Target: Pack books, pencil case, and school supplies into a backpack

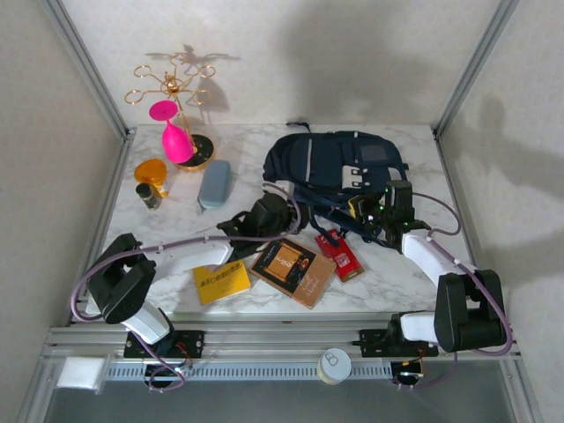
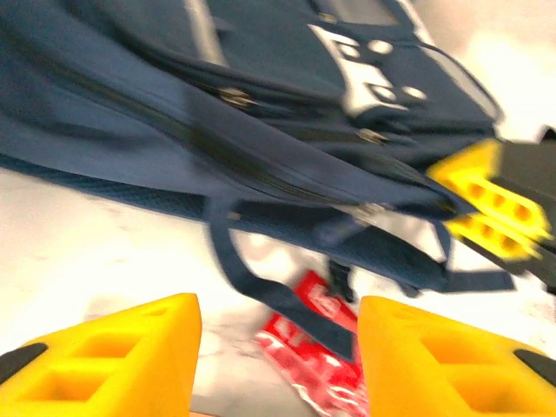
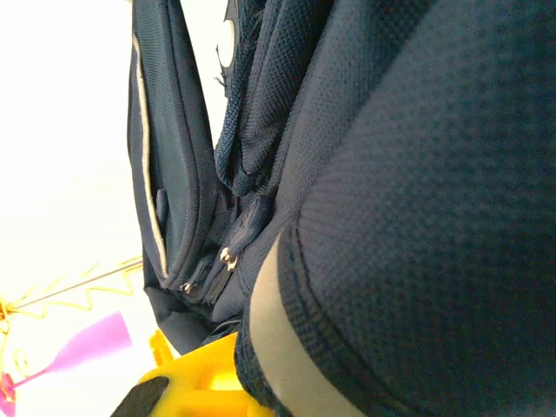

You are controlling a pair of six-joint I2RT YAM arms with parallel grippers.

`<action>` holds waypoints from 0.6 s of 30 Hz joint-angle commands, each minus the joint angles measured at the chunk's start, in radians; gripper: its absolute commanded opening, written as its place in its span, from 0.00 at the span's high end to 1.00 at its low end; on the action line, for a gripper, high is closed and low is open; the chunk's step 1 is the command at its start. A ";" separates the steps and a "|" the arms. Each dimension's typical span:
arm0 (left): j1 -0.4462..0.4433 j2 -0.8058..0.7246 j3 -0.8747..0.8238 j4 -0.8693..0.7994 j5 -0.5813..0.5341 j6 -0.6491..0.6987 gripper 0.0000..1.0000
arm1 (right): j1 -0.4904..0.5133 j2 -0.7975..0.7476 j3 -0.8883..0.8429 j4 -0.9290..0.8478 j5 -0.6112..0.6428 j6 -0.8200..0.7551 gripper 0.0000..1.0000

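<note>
**Two arms, one backpack: white marble table**

Top view. Marble-patterned table (image 1: 397, 278) enclosed by pale panels (image 1: 335, 53). Gold rack (image 1: 176, 84) and pink glass (image 1: 174, 137) at the far left. Navy backpack (image 1: 330, 163), grey trim, lying at far centre. Grey-blue pencil case (image 1: 214, 183) to its left, apart from it. Yellow book (image 1: 223, 283), brown-black book (image 1: 293, 267) and red pack (image 1: 339, 254) in a row near the front. Left arm reaches across, left gripper (image 1: 269, 216) at the backpack's near-left edge. Right arm is bent inward, right gripper (image 1: 374, 211) at the near-right edge.

Left wrist view. Yellow fingers (image 2: 122, 356) parted, nothing between them; backpack straps and the red pack below.

Right wrist view. Mesh fabric close up; jaws clamped on the backpack.
</note>
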State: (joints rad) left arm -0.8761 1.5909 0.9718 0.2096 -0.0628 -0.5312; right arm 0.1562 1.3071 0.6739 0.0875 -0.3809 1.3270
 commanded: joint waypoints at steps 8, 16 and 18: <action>-0.123 0.289 0.179 0.151 -0.138 0.066 0.50 | 0.019 -0.058 0.012 0.057 -0.004 0.049 1.00; -0.114 0.450 0.282 0.253 -0.122 0.079 0.50 | 0.023 -0.058 0.009 0.063 0.000 0.044 1.00; -0.107 0.473 0.294 0.264 -0.095 0.081 0.52 | 0.023 -0.056 0.010 0.065 -0.003 0.046 1.00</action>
State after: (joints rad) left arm -0.9920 2.0327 1.2285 0.4183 -0.1574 -0.4664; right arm 0.1642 1.2804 0.6739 0.0872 -0.3580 1.3582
